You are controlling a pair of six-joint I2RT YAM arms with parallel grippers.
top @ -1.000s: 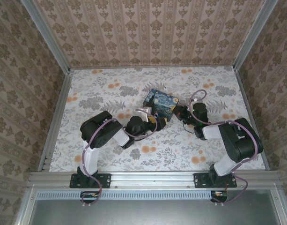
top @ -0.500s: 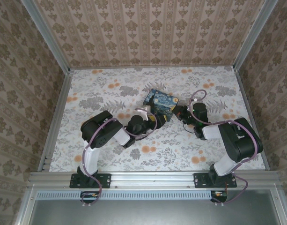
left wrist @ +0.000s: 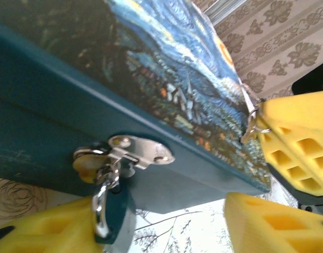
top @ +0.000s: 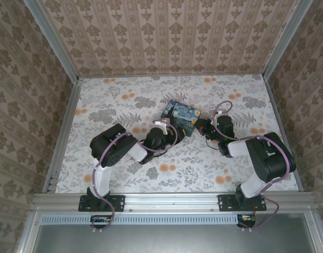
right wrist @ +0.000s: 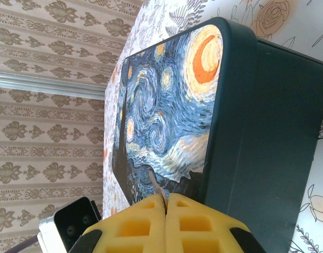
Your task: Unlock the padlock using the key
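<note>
Closure has begun at the left gripper point(left wrist: 161, 226), its jaws narrower but still apart, one finger touching the padlock point(left wrist: 115, 213) hanging from the hasp point(left wrist: 140, 153) of the box point(left wrist: 56, 74), while the right gripper point(right wrist: 166, 204) stays clamped on the key point(right wrist: 157, 188), so steadying, not unlocking, looks underway.

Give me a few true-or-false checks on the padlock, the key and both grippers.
1. The padlock hangs from the silver latch on the side of the box. True.
2. The right gripper is open. False: it is shut on the key, which sticks out between its fingers.
3. The key sits in the padlock. False: it is away from the padlock, up by the end of the box.
4. The left gripper has a gap between its fingers. True.
</note>
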